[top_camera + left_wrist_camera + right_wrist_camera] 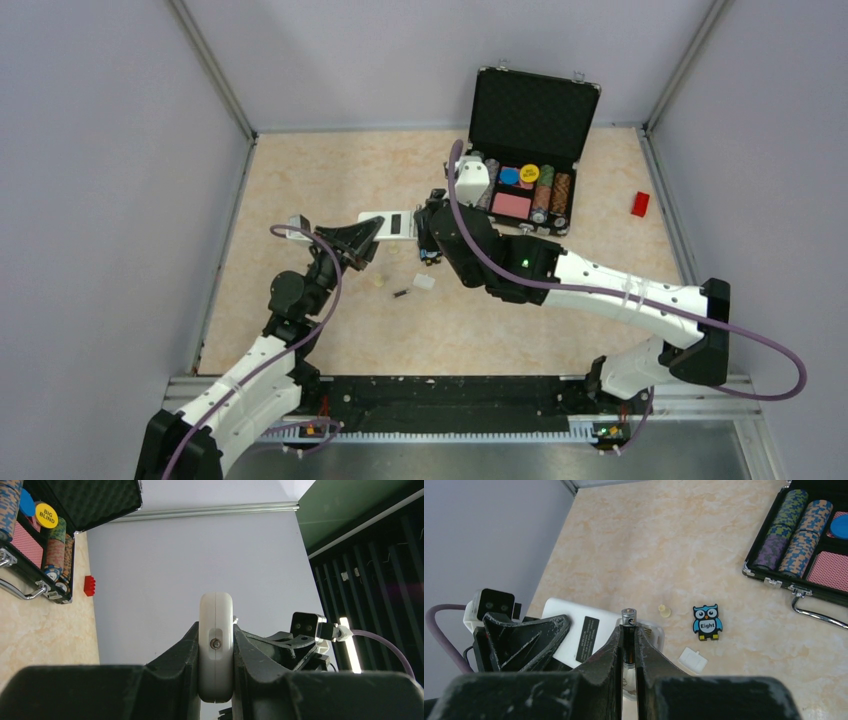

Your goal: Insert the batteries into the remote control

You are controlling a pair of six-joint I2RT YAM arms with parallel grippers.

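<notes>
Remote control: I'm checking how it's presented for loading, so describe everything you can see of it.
The remote control is a slim white plastic bar, white back up with a dark rectangle on it. The left gripper clamps one end across its thickness. The right gripper holds a battery at its other end; contact there is unclear.

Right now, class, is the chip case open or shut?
Open: its lid stands upright, and chips show inside.

L gripper [215, 628] clamps white remote control [216, 652] edge-on; chip case [90, 500] upper L, red block [89, 585] near
</notes>
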